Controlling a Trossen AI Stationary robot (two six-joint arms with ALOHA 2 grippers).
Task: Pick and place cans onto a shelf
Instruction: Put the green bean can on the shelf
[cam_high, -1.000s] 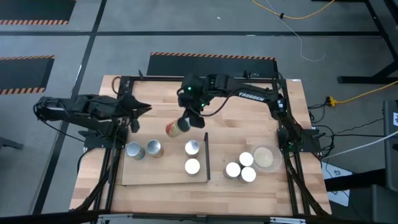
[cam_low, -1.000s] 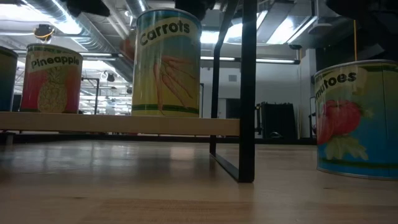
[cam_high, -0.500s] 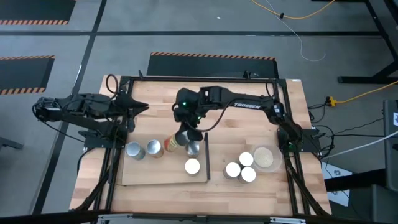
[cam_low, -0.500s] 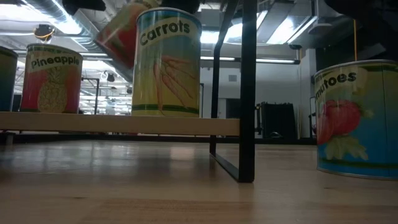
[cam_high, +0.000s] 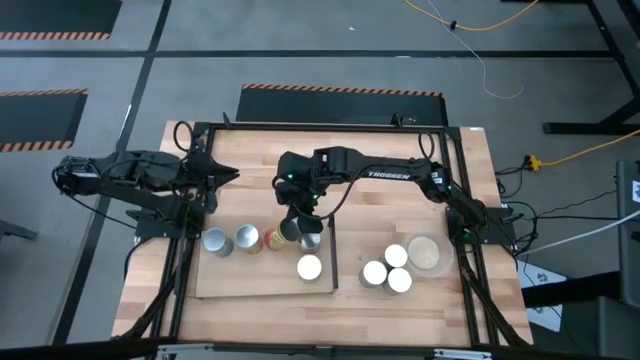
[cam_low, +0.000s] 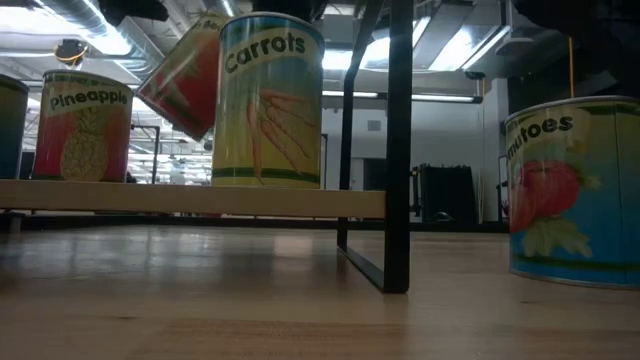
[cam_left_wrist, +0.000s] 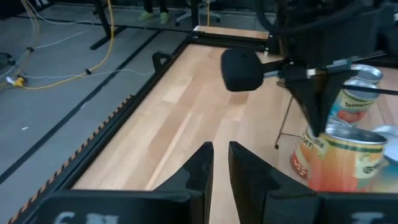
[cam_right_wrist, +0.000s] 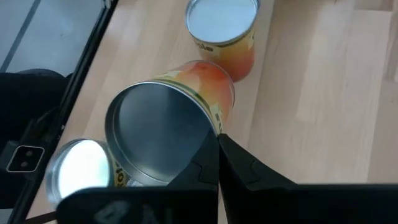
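Gripping a tilted can (cam_high: 279, 234) (red label), right pincer (cam_high: 291, 222) over shelf (cam_high: 262, 285), left pincer (cam_high: 225, 176) slightly parted.

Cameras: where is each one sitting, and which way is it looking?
High view: above the table, looking straight down at both arms, the shelf and the cans.
Low view: at tabletop height, looking level across at the carrots can; the arms barely show at the top.
Left wrist view: on the left arm, looking across the table past its tool.
Right wrist view: on the right arm, looking down past its tool at the tilted can.
High and low views both show that tilted can.
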